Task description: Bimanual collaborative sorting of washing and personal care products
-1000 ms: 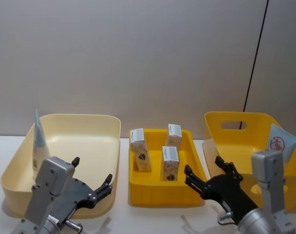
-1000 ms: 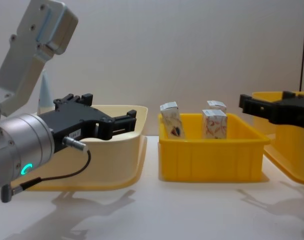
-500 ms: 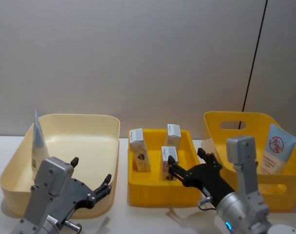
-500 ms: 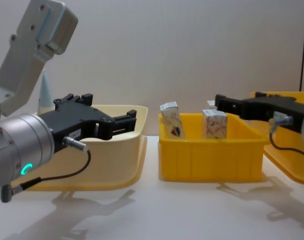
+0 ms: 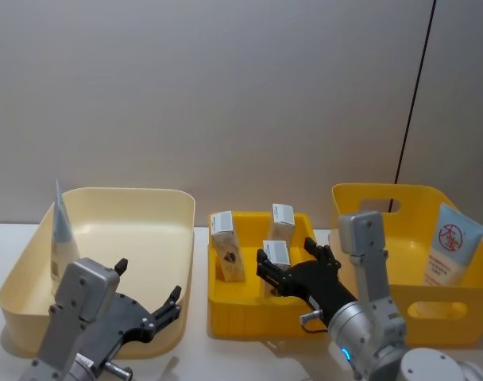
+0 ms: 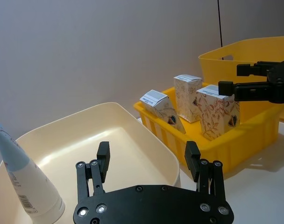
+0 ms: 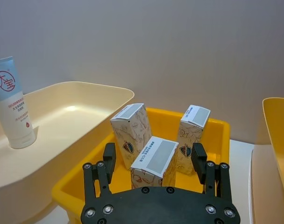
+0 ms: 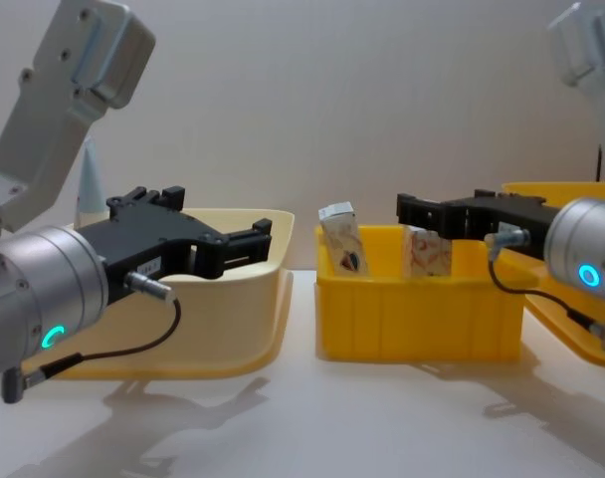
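Left of the yellow tray [image 5: 249,319], the left hand [image 5: 150,279] hovers released over the cream bin's [image 5: 146,205] near rim. The right hand [image 5: 286,255] is over the tray, released, fingers spread either side of the nearest carton [image 7: 154,161]; a leaning carton [image 5: 226,248] and an upright carton [image 5: 283,221] stand behind. One blue tube [image 5: 61,238] stands in the cream bin, a second tube [image 5: 448,246] in the yellow bin [image 5: 384,194] right of the tray

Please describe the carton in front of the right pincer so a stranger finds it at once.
Find the small yellow tray between the cream bin and the large yellow bin. Three white cartons stand in it; the wanted carton is nearest the robot, right ahead of the open right pincer, with the other two farther back.
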Tool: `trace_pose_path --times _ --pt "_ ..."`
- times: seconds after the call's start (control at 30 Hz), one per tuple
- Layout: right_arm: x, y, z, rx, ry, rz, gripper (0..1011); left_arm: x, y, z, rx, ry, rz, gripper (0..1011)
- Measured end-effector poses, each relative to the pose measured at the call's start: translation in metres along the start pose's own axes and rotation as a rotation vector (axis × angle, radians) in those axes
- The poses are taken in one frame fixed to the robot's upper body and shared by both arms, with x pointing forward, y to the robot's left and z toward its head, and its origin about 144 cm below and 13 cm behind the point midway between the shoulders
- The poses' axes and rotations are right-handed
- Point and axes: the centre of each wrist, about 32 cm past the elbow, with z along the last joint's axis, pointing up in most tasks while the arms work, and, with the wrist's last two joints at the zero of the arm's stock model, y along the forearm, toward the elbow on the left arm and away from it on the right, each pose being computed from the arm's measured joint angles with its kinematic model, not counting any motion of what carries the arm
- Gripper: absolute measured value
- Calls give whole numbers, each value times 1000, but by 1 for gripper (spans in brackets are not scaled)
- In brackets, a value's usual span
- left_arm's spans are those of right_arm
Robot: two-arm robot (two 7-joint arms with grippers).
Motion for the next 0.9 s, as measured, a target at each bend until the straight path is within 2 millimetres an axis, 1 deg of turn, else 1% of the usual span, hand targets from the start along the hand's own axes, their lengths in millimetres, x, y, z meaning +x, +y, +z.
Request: trace_pose_path --times 0.2,0.6,0.9 --pt "-5 7 -1 -16 -3 -28 1003 0 0 0 0 0 0 1000" --pt "-15 16 -5 -66 -3 -99 1003 0 0 0 0 0 0 1000" --pt "-19 22 -8 -94 4 -108 1004 0 0 0 0 0 0 1000"
